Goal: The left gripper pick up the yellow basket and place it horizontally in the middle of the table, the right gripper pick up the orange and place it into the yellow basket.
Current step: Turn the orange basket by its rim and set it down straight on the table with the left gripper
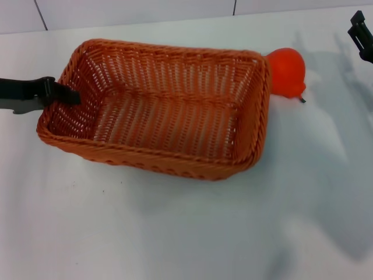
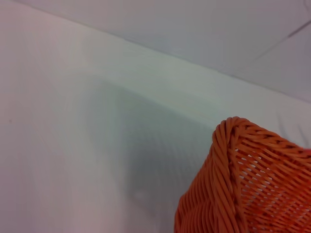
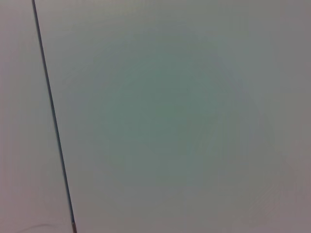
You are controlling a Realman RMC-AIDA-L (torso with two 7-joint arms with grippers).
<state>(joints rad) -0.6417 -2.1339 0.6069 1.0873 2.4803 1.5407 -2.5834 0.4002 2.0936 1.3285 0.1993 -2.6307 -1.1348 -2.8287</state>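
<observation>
The yellow basket (image 1: pixel 157 111) is seen held up just above the white table (image 1: pixel 175 233), its long side running across the head view and its opening turned upward; its weave looks orange-brown and its rim is braided. The left gripper (image 1: pixel 65 95) is reached in from the left edge of that view at the basket's left short wall; 1 black finger (image 1: pixel 61 93) is laid over the rim and against the inside of the wall, so the rim appears to be clamped, though the outer finger is hidden. In the left wrist view, 1 corner of the basket (image 2: pixel 233 184) is shown above the tabletop (image 2: pixel 73 145). The orange (image 1: pixel 287 72) is set on the table just beside the basket's far right corner, touching or nearly touching the rim. The right gripper (image 1: pixel 362 35) is held at the upper right edge of the head view, well apart from the orange; whether its pincer is wide or narrow cannot be told.
</observation>
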